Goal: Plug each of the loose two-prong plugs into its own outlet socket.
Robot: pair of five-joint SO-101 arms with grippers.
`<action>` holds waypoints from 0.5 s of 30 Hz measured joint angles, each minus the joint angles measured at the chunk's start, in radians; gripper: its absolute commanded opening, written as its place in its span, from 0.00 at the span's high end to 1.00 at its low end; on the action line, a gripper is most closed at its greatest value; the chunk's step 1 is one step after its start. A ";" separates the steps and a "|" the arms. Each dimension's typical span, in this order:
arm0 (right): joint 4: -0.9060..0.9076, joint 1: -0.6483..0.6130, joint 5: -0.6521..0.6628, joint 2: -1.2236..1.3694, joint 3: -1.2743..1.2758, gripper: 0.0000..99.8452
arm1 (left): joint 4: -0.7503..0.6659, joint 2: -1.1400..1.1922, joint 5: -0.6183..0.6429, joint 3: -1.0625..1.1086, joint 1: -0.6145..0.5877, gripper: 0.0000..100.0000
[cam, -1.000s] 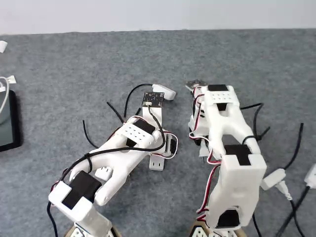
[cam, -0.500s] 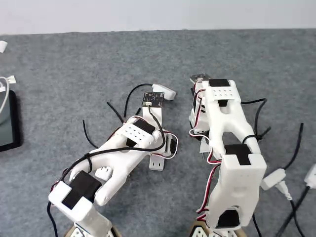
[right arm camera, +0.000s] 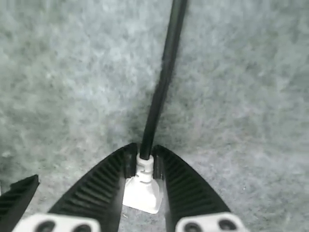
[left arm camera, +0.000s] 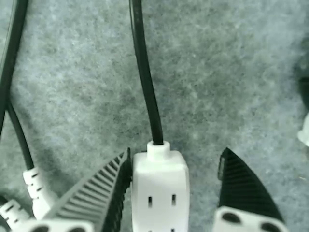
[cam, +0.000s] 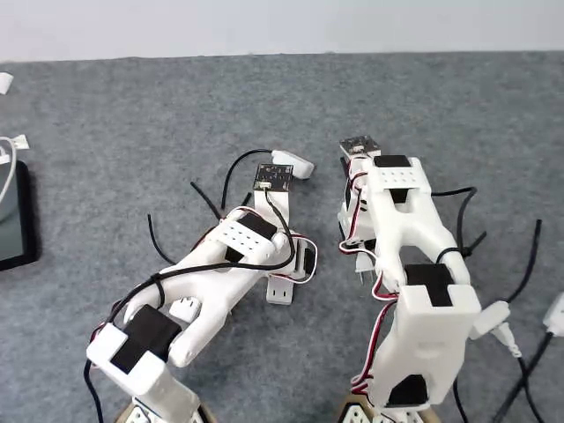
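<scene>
the white plug (right arm camera: 142,191) is pinched at its cord end by the pressed-together fingers of the right gripper (right arm camera: 143,151), near the outlet socket (left arm camera: 159,188). its black cord (right arm camera: 166,72) trails over the grey mat (right arm camera: 58,72). the socket lies on the mat between the spread fingers of the left gripper (left arm camera: 175,157), one finger close against it, the other apart. a second white plug (left arm camera: 35,186) lies just beside the socket.
</scene>
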 measured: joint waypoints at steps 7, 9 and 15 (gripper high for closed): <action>0.000 0.029 -0.018 -0.008 0.000 0.99 | 0.008 0.000 -0.061 0.000 0.014 0.81; 0.012 0.035 -0.032 -0.025 0.000 0.99 | 0.011 0.000 -0.063 0.000 0.029 0.87; 0.048 0.034 -0.043 -0.124 0.058 0.99 | 0.011 0.000 -0.095 0.000 0.041 0.95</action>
